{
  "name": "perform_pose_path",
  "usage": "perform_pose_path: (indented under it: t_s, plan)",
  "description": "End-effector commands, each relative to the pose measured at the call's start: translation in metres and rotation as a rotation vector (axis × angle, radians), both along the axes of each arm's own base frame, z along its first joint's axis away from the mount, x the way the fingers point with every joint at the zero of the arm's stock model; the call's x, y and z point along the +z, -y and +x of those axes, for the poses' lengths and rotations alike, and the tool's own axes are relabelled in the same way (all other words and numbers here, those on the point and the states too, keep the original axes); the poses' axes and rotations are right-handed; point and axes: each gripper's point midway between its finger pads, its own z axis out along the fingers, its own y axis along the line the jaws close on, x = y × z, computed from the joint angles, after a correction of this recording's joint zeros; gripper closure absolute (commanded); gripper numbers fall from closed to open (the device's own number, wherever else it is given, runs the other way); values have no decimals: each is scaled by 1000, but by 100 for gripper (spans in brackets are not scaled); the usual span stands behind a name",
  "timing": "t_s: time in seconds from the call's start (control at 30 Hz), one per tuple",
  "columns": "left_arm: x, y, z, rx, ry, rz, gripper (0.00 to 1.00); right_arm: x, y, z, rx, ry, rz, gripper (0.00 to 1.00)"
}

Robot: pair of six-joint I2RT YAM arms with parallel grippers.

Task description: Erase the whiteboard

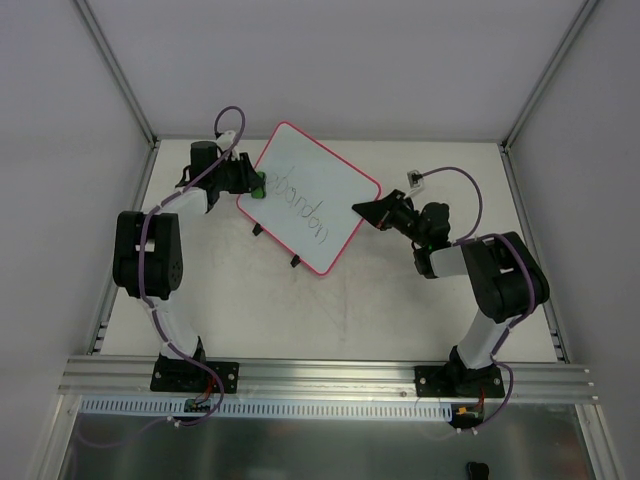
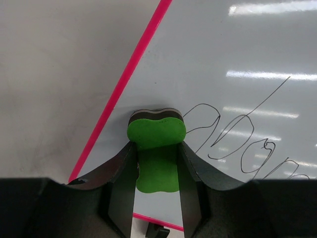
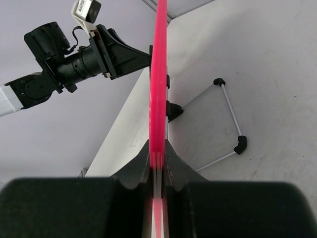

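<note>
The whiteboard (image 1: 310,198) is white with a pink-red frame and dark handwriting across it. It is tilted up off the table. My left gripper (image 1: 252,183) is shut on a green eraser (image 2: 156,144) and presses it on the board's left part, just left of the first letters (image 2: 233,139). My right gripper (image 1: 366,210) is shut on the board's right edge; in the right wrist view the pink frame (image 3: 158,79) runs edge-on between the fingers (image 3: 136,171). Two black clips (image 1: 275,246) sit on the board's lower edge.
A wire stand (image 3: 225,124) with black corner pieces shows behind the board in the right wrist view. The left arm (image 3: 74,64) is visible across the board. White enclosure walls and a metal rail (image 1: 330,375) border the table (image 1: 330,310).
</note>
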Motion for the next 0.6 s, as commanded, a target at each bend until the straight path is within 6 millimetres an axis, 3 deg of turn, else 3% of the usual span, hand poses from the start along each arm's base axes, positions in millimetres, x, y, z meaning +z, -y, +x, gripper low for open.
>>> perform_pose_path:
  t_s: [0.0, 0.37, 0.57]
  plan:
    - [27, 6, 21, -27, 120, 36, 100, 64, -11, -3, 50, 303, 68, 100]
    - [21, 27, 35, -57, 129, 48, 100, 56, -15, -5, 67, 292, 56, 100]
    - [8, 66, 17, -109, 129, 83, 100, 58, -16, -5, 75, 298, 58, 100]
